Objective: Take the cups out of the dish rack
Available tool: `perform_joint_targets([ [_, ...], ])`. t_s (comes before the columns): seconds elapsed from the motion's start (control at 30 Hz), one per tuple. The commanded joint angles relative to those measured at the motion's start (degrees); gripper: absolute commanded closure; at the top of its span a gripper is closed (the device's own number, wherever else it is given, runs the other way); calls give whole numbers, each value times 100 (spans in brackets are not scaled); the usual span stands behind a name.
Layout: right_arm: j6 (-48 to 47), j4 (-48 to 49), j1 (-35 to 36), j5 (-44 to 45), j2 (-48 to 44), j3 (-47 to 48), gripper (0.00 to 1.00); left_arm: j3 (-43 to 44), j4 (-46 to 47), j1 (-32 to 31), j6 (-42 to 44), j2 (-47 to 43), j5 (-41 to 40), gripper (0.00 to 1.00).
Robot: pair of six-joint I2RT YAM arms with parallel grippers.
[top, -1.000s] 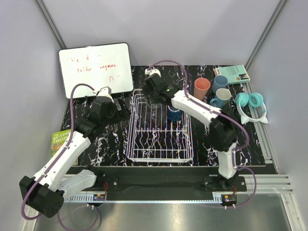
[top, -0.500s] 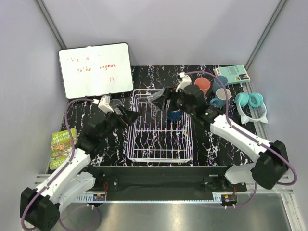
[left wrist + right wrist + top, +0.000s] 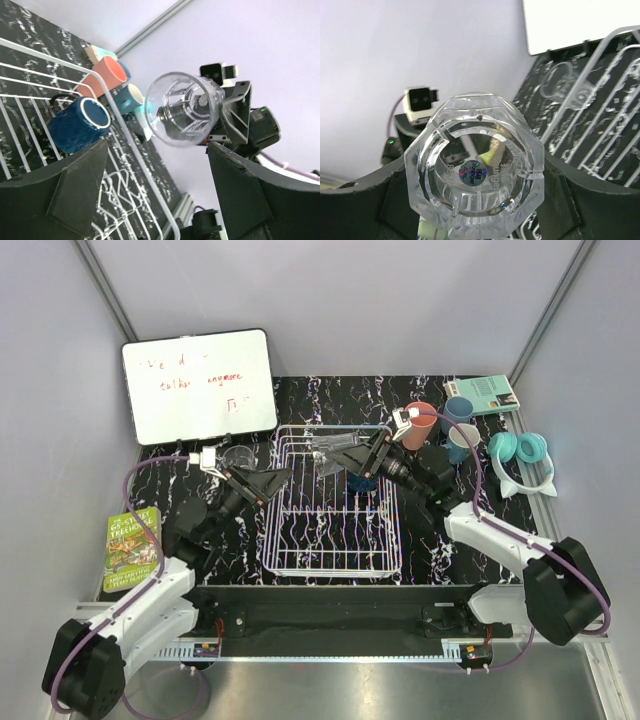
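As our right tool (image 3: 358,456) swung toward 3 o'clock, we lifted a clear glass (image 3: 335,452), clamped, off the dish rack (image 3: 330,540) | left tool (image 3: 265,480) gaping, empty | navy mug (image 3: 362,480) left racked.

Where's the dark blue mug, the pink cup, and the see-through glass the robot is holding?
dark blue mug (image 3: 75,129): left wrist view, its side.
pink cup (image 3: 89,84): left wrist view, its side.
held glass (image 3: 184,107): left wrist view, its open mouth.

Six cups (image 3: 335,452) (image 3: 237,455) (image 3: 426,414) (image 3: 459,408) (image 3: 463,440) (image 3: 362,481) — one dish rack (image 3: 330,540), two books (image 3: 130,548) (image 3: 485,393).
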Motion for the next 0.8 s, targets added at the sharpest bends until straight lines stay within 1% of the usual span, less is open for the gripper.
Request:
perform_joint_targets([
  [0.0, 589, 1355, -8, -440, 53, -127, 100, 314, 989, -19, -195, 318, 263, 15],
  [0.27, 431, 1127, -8, -467, 0, -224, 100, 913, 1042, -63, -301, 873, 484, 15],
  [0.6, 492, 1241, 53, -607, 360, -119, 100, 1387, 937, -642, -213, 1365, 483, 16],
  [0.77, 457, 1285, 237, -721, 527, -13, 100, 1554, 893, -862, -107, 1549, 440, 17],
])
